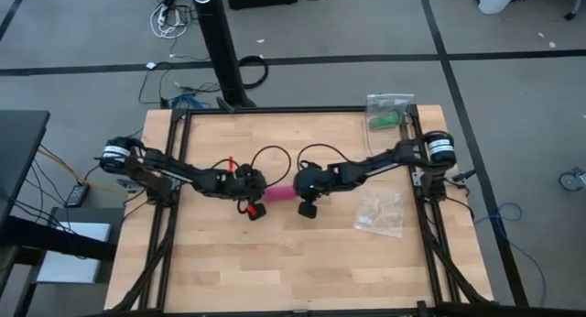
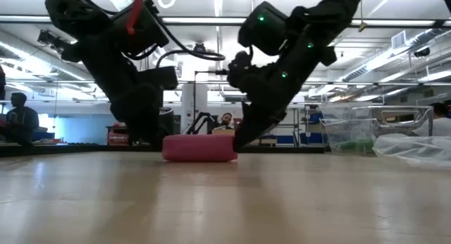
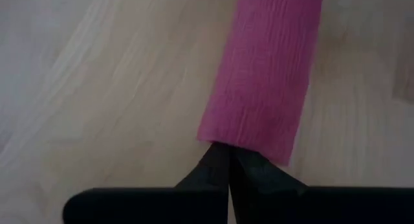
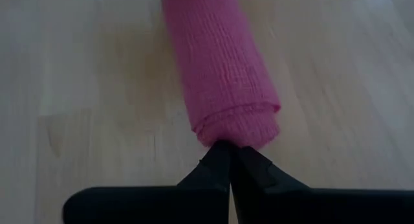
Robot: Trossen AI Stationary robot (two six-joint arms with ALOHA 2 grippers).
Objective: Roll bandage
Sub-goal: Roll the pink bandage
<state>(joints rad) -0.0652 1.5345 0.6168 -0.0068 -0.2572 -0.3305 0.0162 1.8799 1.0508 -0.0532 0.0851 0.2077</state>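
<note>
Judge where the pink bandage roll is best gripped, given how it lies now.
The bandage lies as a short cylinder between both shut grippers, left gripper and right gripper, one at each end. Probably best pinch its ends, approaching along its axis from either side, since the side would roll.

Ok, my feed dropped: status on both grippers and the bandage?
Left gripper shut at one end of the bandage. Right gripper shut at the other end. Bandage rolled, lying on table. Nothing in the way.
</note>
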